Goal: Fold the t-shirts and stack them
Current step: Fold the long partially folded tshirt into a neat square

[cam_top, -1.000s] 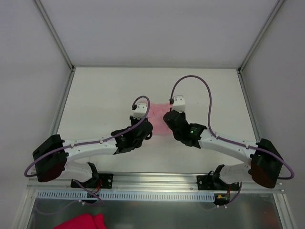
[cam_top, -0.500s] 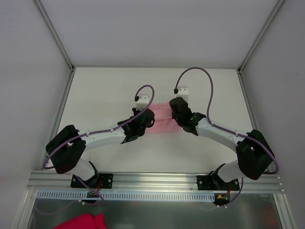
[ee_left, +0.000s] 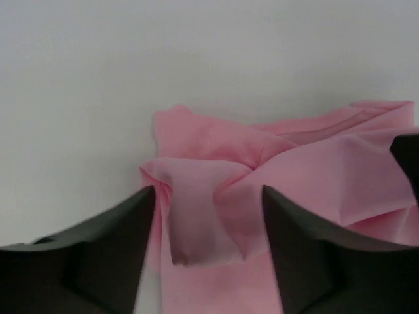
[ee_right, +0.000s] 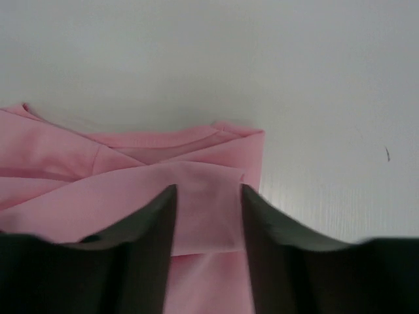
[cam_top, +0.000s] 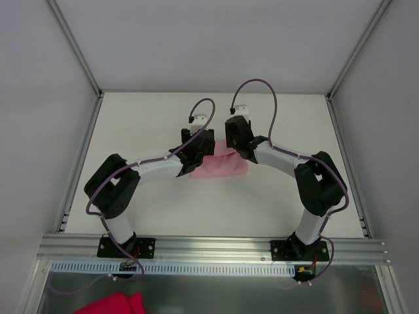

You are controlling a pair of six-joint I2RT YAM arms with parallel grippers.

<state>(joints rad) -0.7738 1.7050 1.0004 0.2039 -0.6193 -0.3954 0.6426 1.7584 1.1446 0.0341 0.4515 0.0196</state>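
The pale pink t-shirt [cam_top: 224,166] lies folded into a small rectangle in the middle of the white table [cam_top: 144,118]. My left gripper [cam_top: 200,145] stands over its far left corner and my right gripper [cam_top: 236,131] over its far right corner. In the left wrist view the left gripper [ee_left: 208,191] is open, and a loose crumpled flap of the t-shirt [ee_left: 314,170] rests between its dark fingers [ee_left: 98,261]. The right wrist view has the right gripper [ee_right: 209,188] open too, astride a flat folded edge of the t-shirt [ee_right: 131,176].
A deep magenta cloth [cam_top: 111,305] lies below the front rail [cam_top: 209,247] at the bottom left. Pale walls with metal posts [cam_top: 77,46] close the table in on three sides. Both arms stretch far out from their bases.
Both arms have reached towards the back of the table, carrying the shirt's edge over. Both grippers, shut on the fabric before, have opened and let it go.
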